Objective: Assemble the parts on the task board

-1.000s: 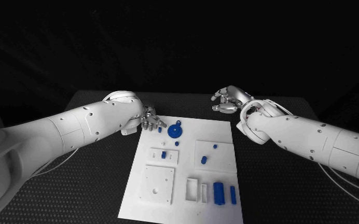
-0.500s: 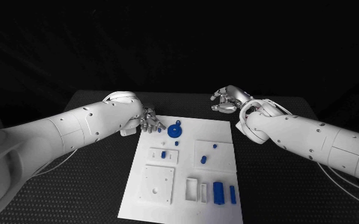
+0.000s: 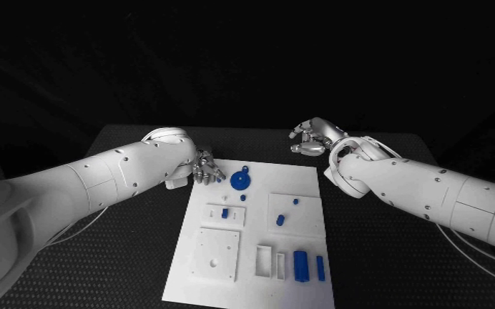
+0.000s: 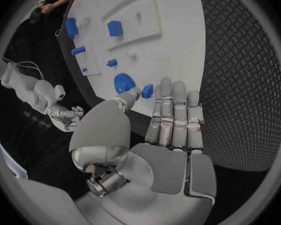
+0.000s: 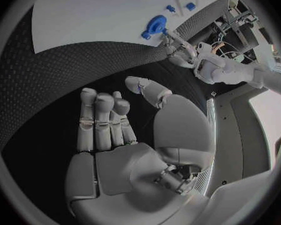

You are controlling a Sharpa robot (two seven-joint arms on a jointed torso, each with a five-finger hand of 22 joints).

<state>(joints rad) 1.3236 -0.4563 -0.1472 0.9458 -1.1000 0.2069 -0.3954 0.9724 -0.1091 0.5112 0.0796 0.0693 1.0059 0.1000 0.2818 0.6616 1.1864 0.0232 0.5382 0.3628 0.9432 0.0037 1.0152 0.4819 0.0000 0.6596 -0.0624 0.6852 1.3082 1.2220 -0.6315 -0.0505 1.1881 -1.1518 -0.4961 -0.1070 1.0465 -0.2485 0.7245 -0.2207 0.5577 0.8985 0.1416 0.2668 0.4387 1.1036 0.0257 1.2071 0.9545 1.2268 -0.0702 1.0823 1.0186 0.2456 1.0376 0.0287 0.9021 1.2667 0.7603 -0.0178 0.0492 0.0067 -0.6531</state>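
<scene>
On the near end of the task board (image 3: 310, 252) two long blue bars (image 3: 300, 265) lie side by side next to a pair of white slotted blocks (image 3: 265, 261); farther up the board a small blue peg (image 3: 225, 212) stands in a raised plate and another blue piece (image 3: 280, 219) sits on the square plate beside it. At the board's far left corner lies the blue disc (image 3: 240, 179), and just beside it the left hand (image 3: 205, 169) has a small blue part (image 4: 147, 90) between thumb and fingertip, not yet gripped, its other fingers straight and pressed together. The step in hand looks like grasping that part. To do it well, the hand should first close on the part, carry the part above the disc without brushing it, line it up upright over its seat, and lower it straight before letting go. Beyond the board's far right corner, over the bare tabletop (image 3: 371, 266), the right hand (image 3: 310, 139) hangs empty with fingers loosely apart, well clear of the parts; it is best left there.
</scene>
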